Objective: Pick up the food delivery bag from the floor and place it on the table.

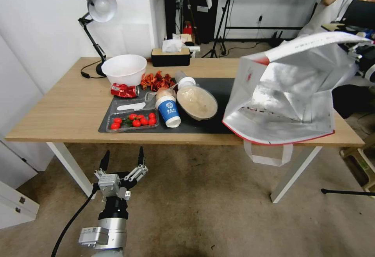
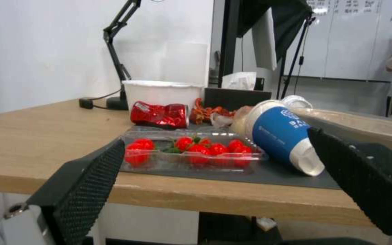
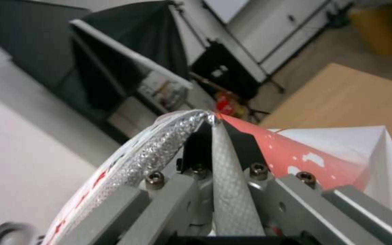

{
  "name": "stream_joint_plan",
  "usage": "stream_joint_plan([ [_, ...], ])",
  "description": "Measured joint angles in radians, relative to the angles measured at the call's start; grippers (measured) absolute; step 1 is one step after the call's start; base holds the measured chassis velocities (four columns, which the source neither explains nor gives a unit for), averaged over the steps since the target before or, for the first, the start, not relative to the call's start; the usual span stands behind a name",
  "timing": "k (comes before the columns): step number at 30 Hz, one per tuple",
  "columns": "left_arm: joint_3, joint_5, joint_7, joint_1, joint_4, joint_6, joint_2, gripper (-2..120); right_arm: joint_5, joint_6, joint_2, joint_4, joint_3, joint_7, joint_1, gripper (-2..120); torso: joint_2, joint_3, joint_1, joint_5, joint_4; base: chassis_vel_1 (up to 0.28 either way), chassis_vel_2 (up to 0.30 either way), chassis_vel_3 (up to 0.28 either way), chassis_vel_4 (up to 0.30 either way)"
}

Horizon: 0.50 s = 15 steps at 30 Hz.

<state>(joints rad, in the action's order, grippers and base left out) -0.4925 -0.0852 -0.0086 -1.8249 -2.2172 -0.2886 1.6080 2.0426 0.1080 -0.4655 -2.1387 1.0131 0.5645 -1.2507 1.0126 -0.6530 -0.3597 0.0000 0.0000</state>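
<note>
Our left gripper (image 1: 122, 159) hangs spread and empty at seven o'clock. At three o'clock the food delivery bag (image 1: 285, 100) rests tilted on the table (image 1: 58, 108); our right gripper (image 3: 214, 136) pinches its rim. We should square it before releasing.

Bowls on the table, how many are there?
2. A white bowl stands at the table's back left near the lamp; a lidded clear bowl sits on the dark mat, beside the bag.
</note>
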Motion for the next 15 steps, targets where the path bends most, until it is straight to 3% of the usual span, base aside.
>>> stream_joint_plan([
  [9, 0.004, 0.01, 0.0, -0.001, 0.011, 0.0, 0.0, 100, 0.012, 0.021, 0.003, 0.065, -0.036, 0.211, 0.078, 0, 0.0, 0.0, 0.0, -0.0001, 0.0, 0.0, 0.0, 0.0, 0.0],
  [12, 0.004, 0.012, 0.0, -0.002, 0.012, 0.0, 0.0, 100, 0.028, 0.036, -0.002, 0.097, -0.09, 0.35, 0.146, 0, 0.0, 0.0, 0.0, 0.0, -0.0001, 0.0, 0.0, 0.0, 0.0],
  [15, 0.002, 0.012, 0.001, -0.004, 0.011, 0.0, 0.0, 100, 0.03, 0.05, -0.009, 0.114, -0.132, 0.397, 0.183, 0, 0.0, 0.0, 0.0, 0.0, 0.0, 0.0, 0.0, 0.0, 0.0],
])
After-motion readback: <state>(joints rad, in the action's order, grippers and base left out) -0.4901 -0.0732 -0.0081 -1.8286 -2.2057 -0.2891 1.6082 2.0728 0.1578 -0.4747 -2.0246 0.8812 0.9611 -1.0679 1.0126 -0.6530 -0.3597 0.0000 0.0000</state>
